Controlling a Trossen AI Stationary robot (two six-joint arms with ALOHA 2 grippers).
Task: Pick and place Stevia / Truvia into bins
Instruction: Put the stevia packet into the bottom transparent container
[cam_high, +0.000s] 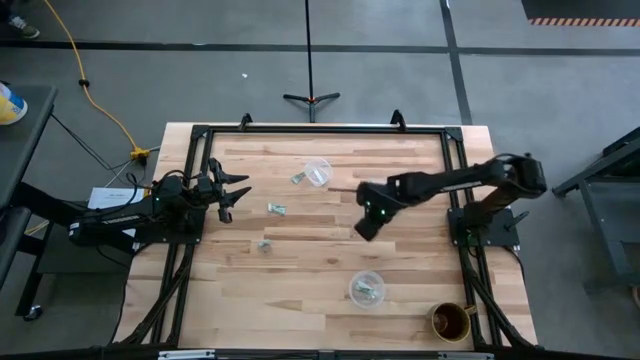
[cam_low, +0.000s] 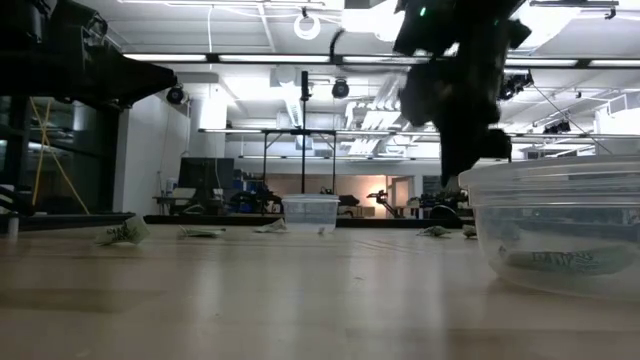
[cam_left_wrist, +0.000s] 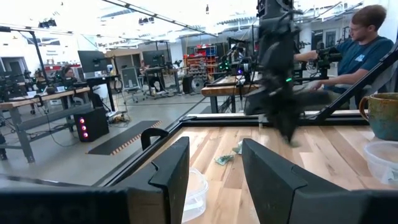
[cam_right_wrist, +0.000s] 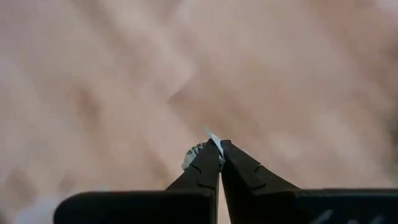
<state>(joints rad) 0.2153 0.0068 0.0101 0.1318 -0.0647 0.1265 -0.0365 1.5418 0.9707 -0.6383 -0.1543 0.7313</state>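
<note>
Pale sachet (cam_right_wrist: 198, 152) pinched tight in my right end effector (cam_right_wrist: 219, 144), lifted over mid-worktop (cam_high: 300, 290). Carry step now; next I swing to the near bin (cam_high: 366, 289) and release above it. Left end effector (cam_high: 228, 192) waits spread.

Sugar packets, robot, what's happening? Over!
Right gripper jaws shut on a packet, above mid-table. Left gripper open, waiting at the left edge. At least five packets still loose on the table; some already in the near cup. Nothing in the way.

Overhead camera straight down, low camera level across table (cam_high: 300, 290), wrist cameras forward
</note>
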